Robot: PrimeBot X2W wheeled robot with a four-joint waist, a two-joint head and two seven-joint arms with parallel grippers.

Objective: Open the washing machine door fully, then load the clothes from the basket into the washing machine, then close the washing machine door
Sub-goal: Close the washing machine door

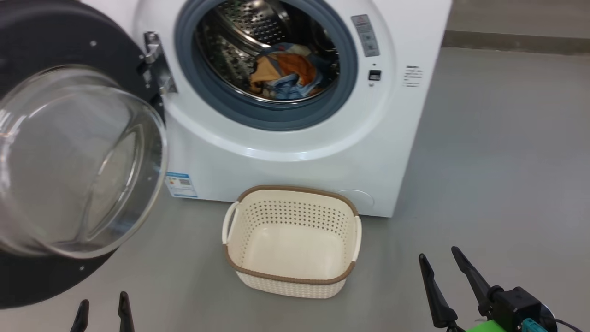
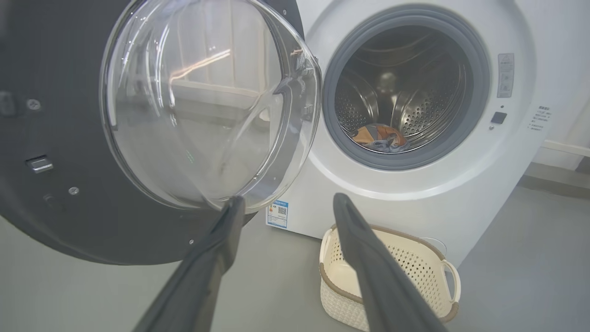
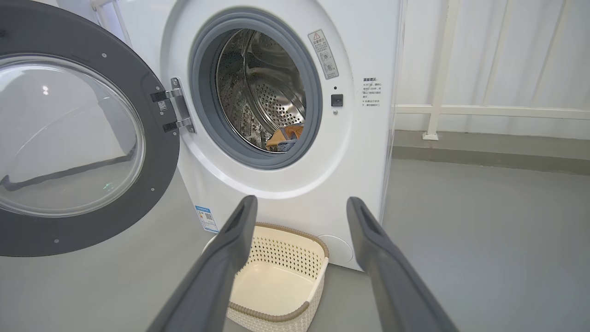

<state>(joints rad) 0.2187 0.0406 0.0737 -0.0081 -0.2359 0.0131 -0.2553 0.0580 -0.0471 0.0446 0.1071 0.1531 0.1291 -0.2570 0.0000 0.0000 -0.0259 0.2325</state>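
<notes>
- Left gripper (image 1: 103, 302) and right gripper (image 1: 438, 254) hung spread, empty.
- Clothes (image 1: 286, 74) lay in the drum (image 1: 239, 27); basket (image 1: 295, 190) stood empty before the washer (image 1: 405, 115).
- Door (image 1: 106, 50) stood wide open; you likely needed next to push it shut.

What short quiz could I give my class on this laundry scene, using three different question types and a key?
1. True or false: the basket is empty.
2. Where are the clothes? A) inside the drum B) on the floor C) in the basket
3. Short answer: which step of the task is left to do?
Key: 1 true; 2 A; 3 closing the washing machine door, which stands wide open.
</notes>
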